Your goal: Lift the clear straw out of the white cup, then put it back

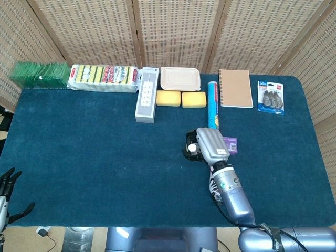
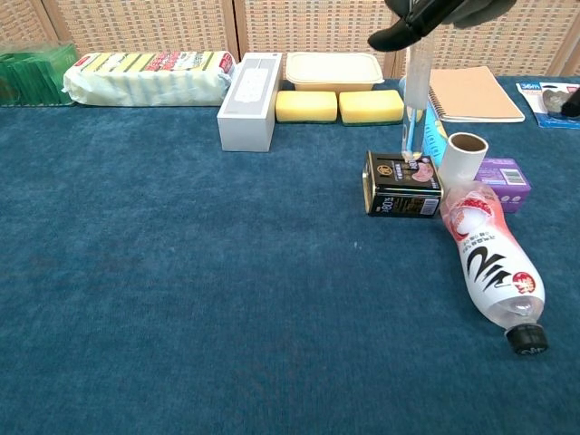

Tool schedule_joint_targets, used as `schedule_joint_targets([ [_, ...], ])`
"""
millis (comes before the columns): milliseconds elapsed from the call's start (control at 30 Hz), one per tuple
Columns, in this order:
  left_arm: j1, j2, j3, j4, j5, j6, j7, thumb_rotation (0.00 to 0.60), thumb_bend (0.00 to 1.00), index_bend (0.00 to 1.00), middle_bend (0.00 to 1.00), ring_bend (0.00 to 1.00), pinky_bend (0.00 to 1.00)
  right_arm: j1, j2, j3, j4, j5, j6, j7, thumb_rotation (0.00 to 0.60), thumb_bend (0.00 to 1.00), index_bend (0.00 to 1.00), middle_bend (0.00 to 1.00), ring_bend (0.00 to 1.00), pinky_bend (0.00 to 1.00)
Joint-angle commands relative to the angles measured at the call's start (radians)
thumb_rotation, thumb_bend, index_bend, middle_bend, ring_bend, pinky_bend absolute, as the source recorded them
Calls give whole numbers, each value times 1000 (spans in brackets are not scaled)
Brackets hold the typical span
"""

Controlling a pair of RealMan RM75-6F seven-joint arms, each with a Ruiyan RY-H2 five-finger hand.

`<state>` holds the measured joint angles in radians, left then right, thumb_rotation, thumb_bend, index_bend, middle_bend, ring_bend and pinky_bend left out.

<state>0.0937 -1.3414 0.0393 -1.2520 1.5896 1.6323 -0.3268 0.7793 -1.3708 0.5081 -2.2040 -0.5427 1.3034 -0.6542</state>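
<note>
The clear straw (image 2: pixel 417 100) is held up in the air by the right hand (image 2: pixel 441 13), pinched between dark fingers (image 2: pixel 399 33) at the top of the chest view, and it hangs straight down below that hand. The straw is all the way out of the white cup (image 2: pixel 463 156); its lower end is seen over the top of the black tin (image 2: pixel 402 184), which stands just to the left of the cup. The cup is upright, with its open mouth showing. A plastic bottle (image 2: pixel 490 263) lies on its side in front of the cup, touching it, and a small purple box (image 2: pixel 504 179) sits just to the right of the cup. A blue tube (image 1: pixel 213 105) lies behind the cup on the blue table cloth (image 2: pixel 181 299). In the head view the right hand (image 1: pixel 209 146) is seen from above, over the tin and to the left of the purple box (image 1: pixel 231 144), and the cup is hidden. The left hand (image 1: pixel 9 195) is seen far to the left of the cup, at the table's near corner, with its fingers spread and nothing in them
</note>
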Motion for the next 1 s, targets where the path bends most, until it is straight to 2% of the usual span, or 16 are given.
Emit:
schedule_joint_targets([
  [33, 0, 4, -13, 1, -25, -8, -5, 600, 195, 67, 2, 0, 149, 50, 16, 88, -18, 284, -157, 139, 600, 402, 816, 1000, 1000, 1000],
  [167, 2, 6, -15, -5, -15, 10, -2, 600, 195, 67, 2, 0, 149, 66, 22, 152, 36, 326, -129, 230, 600, 403, 816, 1000, 1000, 1000],
  [200, 2, 6, -10, -3, -8, 12, -6, 600, 195, 67, 2, 0, 149, 74, 28, 143, 32, 323, -125, 222, 600, 402, 816, 1000, 1000, 1000],
  [267, 1, 4, -6, 4, -11, 0, -19, 600, 195, 68, 2, 0, 149, 78, 63, 81, -30, 292, -159, 174, 600, 403, 816, 1000, 1000, 1000],
  [333, -3, 4, -9, 8, -25, -19, -20, 600, 194, 68, 2, 0, 149, 76, 86, 47, -62, 256, -178, 161, 600, 402, 816, 1000, 1000, 1000],
  [367, -7, 3, -14, 9, -35, -29, -12, 600, 194, 67, 2, 0, 149, 74, 87, 53, -57, 235, -165, 182, 600, 402, 816, 1000, 1000, 1000],
  [433, -8, 0, -16, 4, -27, -19, -1, 600, 194, 67, 2, 0, 149, 81, 61, 104, 11, 241, -104, 257, 600, 401, 816, 1000, 1000, 1000],
  [500, -3, 0, -6, 2, -5, 1, -8, 600, 194, 67, 2, 0, 149, 97, 36, 157, 76, 319, -63, 321, 600, 402, 816, 1000, 1000, 1000],
  [533, -1, 2, -2, 3, -1, 4, -14, 600, 194, 67, 2, 0, 149, 103, 33, 162, 76, 345, -59, 329, 600, 402, 816, 1000, 1000, 1000],
  [633, 0, 6, -5, 7, -14, -5, -34, 600, 195, 68, 2, 0, 149, 104, 66, 117, 5, 373, -131, 301, 600, 402, 816, 1000, 1000, 1000],
  [700, -5, 13, -12, -1, -28, -19, -42, 600, 196, 67, 2, 0, 149, 94, 93, 87, -33, 334, -204, 302, 600, 401, 816, 1000, 1000, 1000],
  [767, -5, 15, -14, -9, -18, -4, -36, 600, 195, 67, 2, 0, 149, 98, 84, 88, 18, 282, -157, 317, 600, 401, 816, 1000, 1000, 1000],
  [867, 2, 15, -4, -9, 4, 20, -38, 600, 195, 67, 2, 0, 149, 122, 46, 91, 66, 262, -90, 332, 600, 401, 816, 1000, 1000, 1000],
  [1000, 3, 14, -10, 5, -23, -1, -48, 600, 195, 67, 2, 0, 149, 117, 56, 72, 70, 191, -115, 352, 600, 402, 816, 1000, 1000, 1000],
])
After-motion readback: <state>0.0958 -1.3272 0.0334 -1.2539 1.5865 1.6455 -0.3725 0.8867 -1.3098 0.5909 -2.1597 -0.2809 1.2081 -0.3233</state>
